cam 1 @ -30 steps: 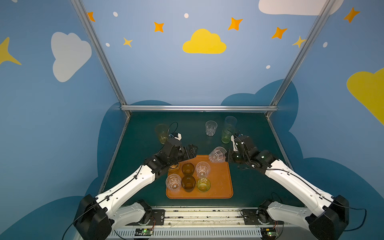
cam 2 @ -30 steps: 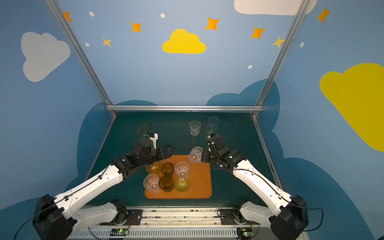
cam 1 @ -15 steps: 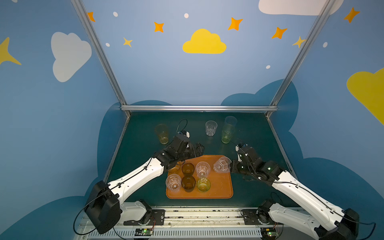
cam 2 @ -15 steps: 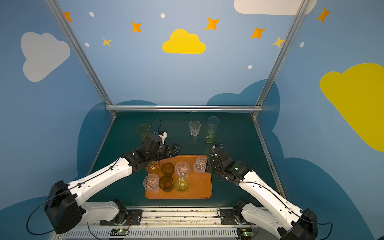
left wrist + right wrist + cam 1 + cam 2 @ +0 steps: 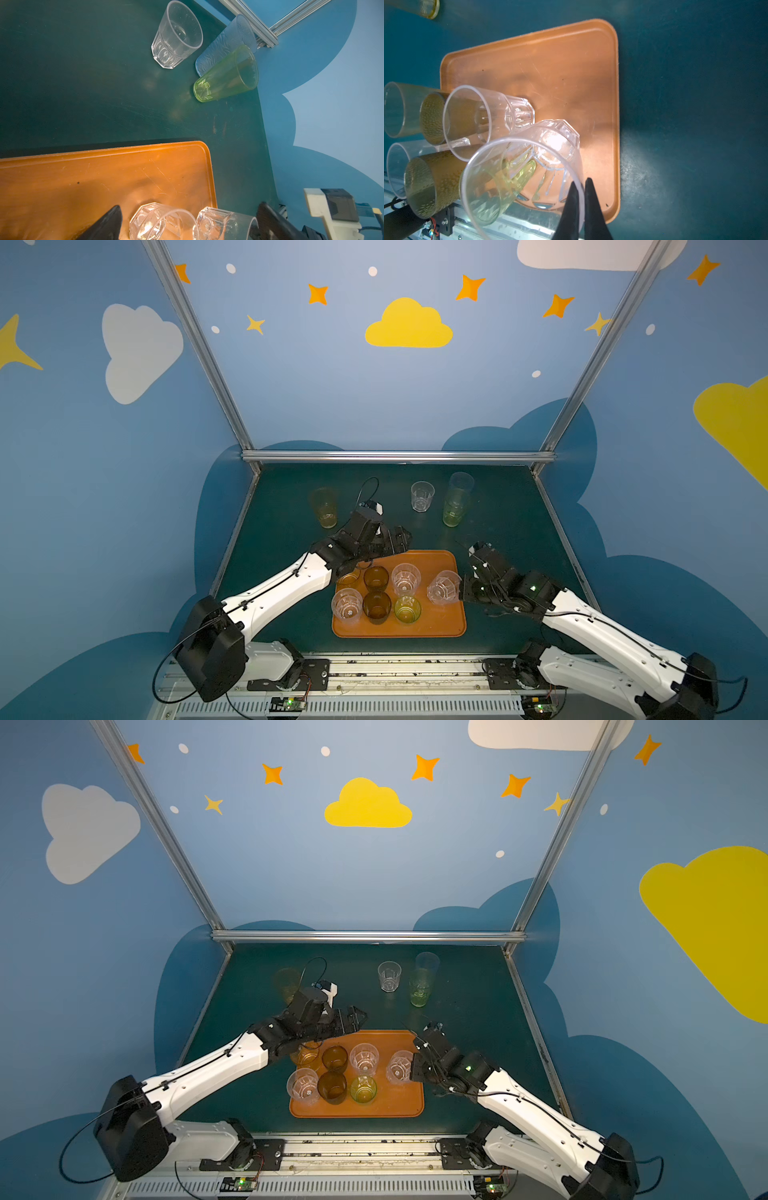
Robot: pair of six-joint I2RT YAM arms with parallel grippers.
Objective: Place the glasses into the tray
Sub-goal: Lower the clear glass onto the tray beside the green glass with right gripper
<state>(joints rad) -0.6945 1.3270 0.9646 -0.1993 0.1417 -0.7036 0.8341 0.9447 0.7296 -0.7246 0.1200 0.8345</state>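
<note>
Upright glasses (image 5: 376,578) crowd the tray (image 5: 440,624); its near-right corner is bare.

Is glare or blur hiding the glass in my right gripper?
Right wrist view: the clear glass is sharp, with a bright hotspot on its base; right gripper pinches its rim. In both top views: small, faint against the tray.

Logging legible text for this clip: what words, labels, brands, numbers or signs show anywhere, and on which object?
No text can be read in any view.
The tray, the glasses and the arms show no lettering.
The walls carry only painted clouds and stars, no words.
The circuit boards at the front edge: any print is too small to read.
</note>
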